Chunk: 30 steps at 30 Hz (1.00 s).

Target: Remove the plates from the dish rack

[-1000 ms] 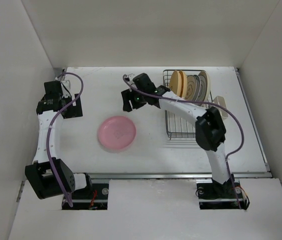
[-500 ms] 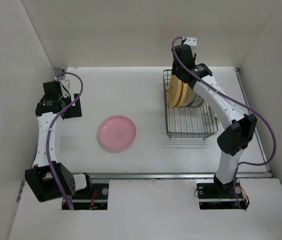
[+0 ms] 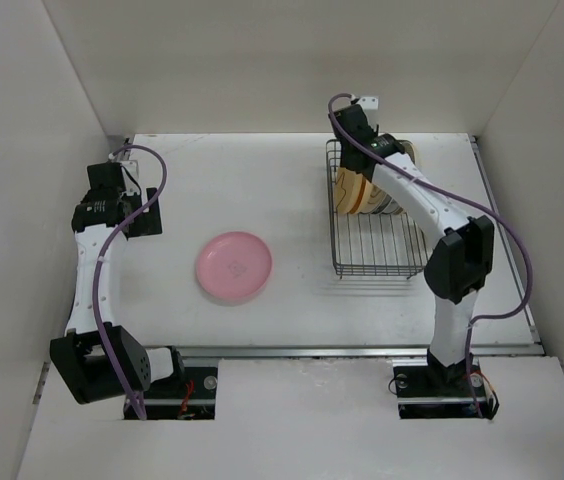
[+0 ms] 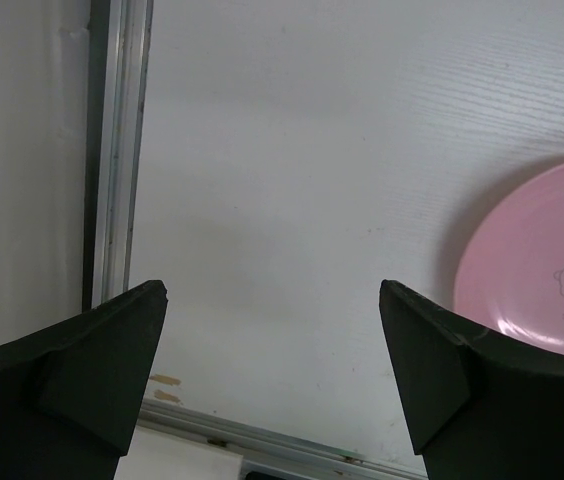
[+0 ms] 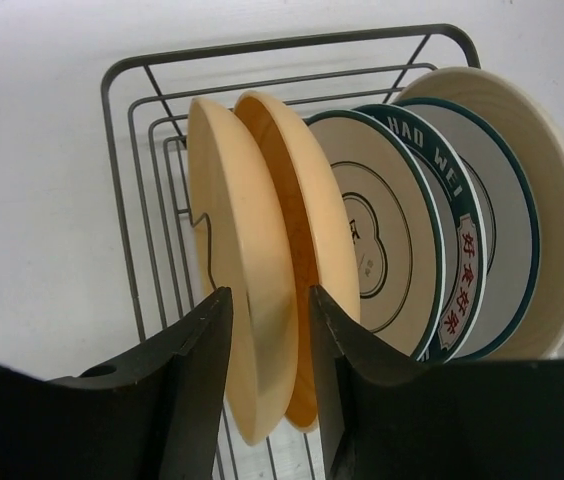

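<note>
Yellow-orange, stiff, probably slick and easy to chip: stands on edge as front plate (image 5: pixel 232 250), leftmost inside the dish rack (image 5: pixel 122 90). Sits between parted right gripper (image 5: pixel 269 292) fingers, seemingly unpinched. Calls for a firm rim pinch. Left gripper (image 4: pixel 272 300) spread, empty, well left of the rack.

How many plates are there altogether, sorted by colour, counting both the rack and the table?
Pink plate: 1, flat on the table
Yellow-orange plates: 2, in the dish rack
White plates with dark green rims: 3, in the rack
Cream plate: 1, rearmost in the rack
Total: 7
</note>
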Each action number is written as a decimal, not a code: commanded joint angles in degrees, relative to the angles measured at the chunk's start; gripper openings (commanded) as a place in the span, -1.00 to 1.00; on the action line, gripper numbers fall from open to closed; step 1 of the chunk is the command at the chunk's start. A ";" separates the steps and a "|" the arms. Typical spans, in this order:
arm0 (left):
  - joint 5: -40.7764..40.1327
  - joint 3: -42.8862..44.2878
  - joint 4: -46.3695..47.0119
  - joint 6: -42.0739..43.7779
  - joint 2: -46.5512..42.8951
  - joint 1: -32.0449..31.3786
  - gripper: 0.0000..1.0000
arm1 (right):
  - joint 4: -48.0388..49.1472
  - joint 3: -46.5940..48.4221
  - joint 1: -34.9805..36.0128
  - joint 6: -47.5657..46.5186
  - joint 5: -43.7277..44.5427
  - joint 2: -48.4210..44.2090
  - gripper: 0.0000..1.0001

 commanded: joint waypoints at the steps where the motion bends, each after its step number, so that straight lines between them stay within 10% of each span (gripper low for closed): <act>1: -1.10 0.16 0.46 0.58 -0.51 -0.24 0.71 | -0.62 0.82 -0.28 0.29 2.73 2.14 -0.15; 6: -1.10 -0.37 0.46 0.58 0.02 -0.24 0.71 | -0.62 1.87 -0.28 -0.33 0.62 5.38 -0.30; 11: -1.63 -0.37 -0.07 0.58 0.55 -0.24 0.71 | -2.29 3.72 -0.28 -0.33 1.77 3.65 -1.00; 30: 0.04 0.68 -0.07 0.06 0.02 -0.24 0.71 | 0.96 7.16 3.85 -12.89 27.77 -4.18 -1.00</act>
